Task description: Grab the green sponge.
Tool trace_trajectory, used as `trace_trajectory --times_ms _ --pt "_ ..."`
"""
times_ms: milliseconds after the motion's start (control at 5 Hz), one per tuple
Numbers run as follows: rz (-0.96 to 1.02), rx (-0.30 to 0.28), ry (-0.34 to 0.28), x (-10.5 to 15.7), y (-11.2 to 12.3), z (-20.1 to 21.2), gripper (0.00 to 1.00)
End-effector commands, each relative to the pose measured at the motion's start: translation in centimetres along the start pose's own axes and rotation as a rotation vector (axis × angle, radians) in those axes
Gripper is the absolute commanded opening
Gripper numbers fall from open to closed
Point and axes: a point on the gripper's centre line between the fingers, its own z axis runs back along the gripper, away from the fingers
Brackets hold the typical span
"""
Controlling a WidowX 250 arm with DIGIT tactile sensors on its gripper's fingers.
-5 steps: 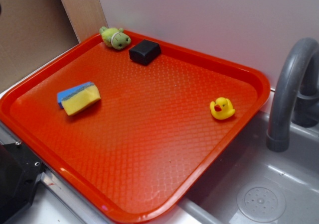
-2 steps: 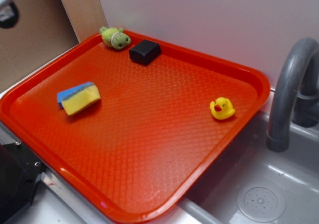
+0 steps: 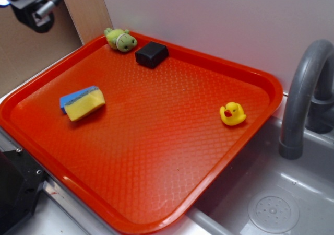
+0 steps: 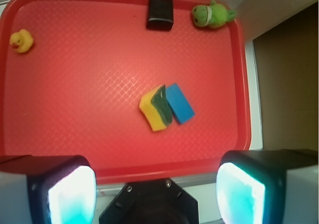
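Up at the tray's (image 3: 156, 222) far-left corner | end effector (image 4: 157, 186) hangs high, fingers spread, nothing held | green sponge (image 4: 156, 107) lies centre-left on tray, touching blue block (image 4: 180, 102) | sponge sits ahead of and below fingers, long axis diagonal

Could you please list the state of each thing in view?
Green sponge: on the tray, leaning against the blue block, ungrasped.
Blue block: flat, beside the sponge.
Black block: near the tray's rim.
Plush toy: lying in a corner.
Rubber duck: upright.
Gripper: open, high above the tray.
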Motion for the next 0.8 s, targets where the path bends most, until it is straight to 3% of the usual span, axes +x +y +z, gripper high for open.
trace_trajectory --times_ms 0,200,600 --pt "-0.069 0.208 -0.025 0.3 -2.1 -5.2 1.00" --pt "-0.125 0.231 -0.027 0.6 -2.0 -7.9 1.00" --pt "-0.136 0.210 0.038 1.8 -0.5 -11.7 1.00"
